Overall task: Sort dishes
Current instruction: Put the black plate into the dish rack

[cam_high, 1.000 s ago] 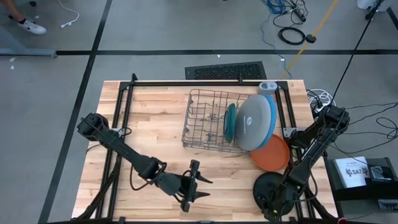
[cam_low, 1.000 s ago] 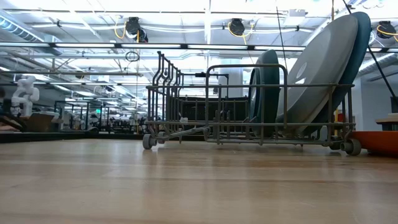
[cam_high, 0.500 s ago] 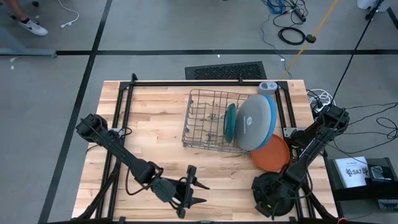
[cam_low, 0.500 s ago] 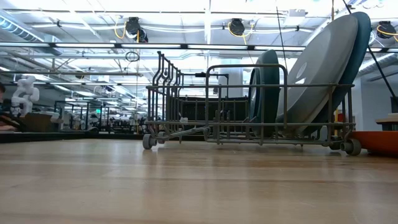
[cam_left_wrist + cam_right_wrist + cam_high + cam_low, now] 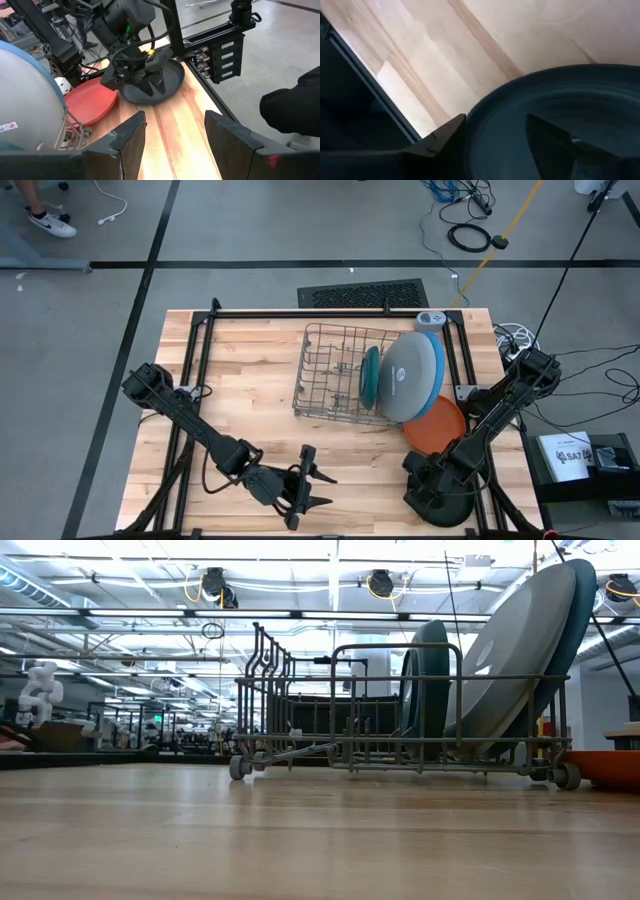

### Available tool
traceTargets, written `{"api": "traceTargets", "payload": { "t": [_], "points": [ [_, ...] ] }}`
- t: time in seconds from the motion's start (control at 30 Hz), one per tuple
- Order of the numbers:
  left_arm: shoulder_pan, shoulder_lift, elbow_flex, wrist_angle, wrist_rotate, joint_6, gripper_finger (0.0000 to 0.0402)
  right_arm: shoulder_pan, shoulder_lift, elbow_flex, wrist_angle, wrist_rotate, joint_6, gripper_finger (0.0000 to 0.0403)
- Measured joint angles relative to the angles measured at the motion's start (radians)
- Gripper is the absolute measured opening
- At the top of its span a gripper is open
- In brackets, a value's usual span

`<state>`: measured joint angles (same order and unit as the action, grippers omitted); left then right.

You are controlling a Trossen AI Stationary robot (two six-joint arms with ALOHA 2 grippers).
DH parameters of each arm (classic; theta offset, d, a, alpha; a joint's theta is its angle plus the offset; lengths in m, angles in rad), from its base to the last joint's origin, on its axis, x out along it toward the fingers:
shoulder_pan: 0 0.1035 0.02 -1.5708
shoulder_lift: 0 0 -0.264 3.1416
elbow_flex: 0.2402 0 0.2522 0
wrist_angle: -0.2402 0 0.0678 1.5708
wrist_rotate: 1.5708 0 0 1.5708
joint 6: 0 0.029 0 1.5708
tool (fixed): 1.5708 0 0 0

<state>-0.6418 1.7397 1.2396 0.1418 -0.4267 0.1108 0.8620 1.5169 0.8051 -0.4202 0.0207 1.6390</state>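
A black plate (image 5: 450,508) lies flat on the wooden table's near right corner. My right gripper (image 5: 437,477) hangs over it, open and pointing down, one finger (image 5: 445,140) outside the plate's rim (image 5: 485,102) and the other inside. An orange plate (image 5: 437,425) lies flat just beyond it. A teal plate (image 5: 371,375), a grey plate (image 5: 410,377) and a blue plate (image 5: 437,350) stand on edge in the wire rack (image 5: 335,375). My left gripper (image 5: 312,488) waits open near the front edge, empty. My right gripper straddles the black plate's rim (image 5: 485,102) from above with its fingers apart. Whether either finger touches the plate, I cannot tell. The plate rests flat on the table.
A black frame (image 5: 200,320) runs around the tabletop. A small white device (image 5: 430,319) sits behind the rack. Bare wood (image 5: 240,380) stretches left of the rack. A person's dark sleeve (image 5: 295,110) shows beyond the table's near edge.
My left gripper has drawn back a little toward the table's near edge. My right arm has shifted slightly over the black plate, which still lies flat in the near right corner.
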Motion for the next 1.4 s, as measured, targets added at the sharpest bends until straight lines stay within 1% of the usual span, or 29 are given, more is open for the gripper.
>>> {"api": "traceTargets", "payload": {
  "t": [0.3, 0.37, 0.53, 0.63, 0.73, 0.8, 0.9, 1.13, 1.17, 1.4],
  "points": [
    [0.000, 0.000, 0.000, -0.002, 0.000, -0.001, 0.0205, -0.034, 0.005, 0.000, 0.015, 0.000, 0.000, 0.0192],
    [0.000, 0.000, 0.000, -0.002, 0.000, -0.001, 0.0205, -0.037, 0.018, 0.000, 0.017, -0.003, 0.010, 0.0192],
    [0.000, 0.000, 0.000, -0.005, 0.000, -0.001, 0.0205, -0.043, 0.071, 0.000, 0.029, -0.052, 0.058, 0.0192],
    [0.000, 0.000, 0.000, -0.018, 0.000, -0.002, 0.0205, -0.043, 0.090, 0.002, 0.033, -0.053, 0.099, 0.0191],
    [0.000, 0.000, 0.000, -0.025, 0.000, -0.002, 0.0205, -0.043, 0.102, 0.004, 0.033, -0.058, 0.105, 0.0186],
    [0.000, 0.000, 0.000, -0.024, 0.000, -0.002, 0.0205, -0.044, 0.108, 0.005, 0.034, -0.073, 0.107, 0.0172],
    [0.000, 0.000, 0.000, -0.024, 0.000, -0.002, 0.0205, -0.042, 0.110, 0.004, 0.040, -0.080, 0.110, 0.0136],
    [0.000, 0.000, 0.000, -0.024, 0.000, -0.002, 0.0205, -0.041, 0.112, 0.003, 0.051, -0.089, 0.068, 0.0021],
    [0.000, 0.000, 0.000, -0.024, 0.000, -0.002, 0.0205, -0.041, 0.111, 0.003, 0.051, -0.088, 0.057, 0.0011],
    [0.000, 0.000, 0.000, -0.024, -0.001, -0.002, 0.0205, -0.041, 0.115, 0.030, 0.046, -0.073, -0.031, 0.0001]
  ]
}}
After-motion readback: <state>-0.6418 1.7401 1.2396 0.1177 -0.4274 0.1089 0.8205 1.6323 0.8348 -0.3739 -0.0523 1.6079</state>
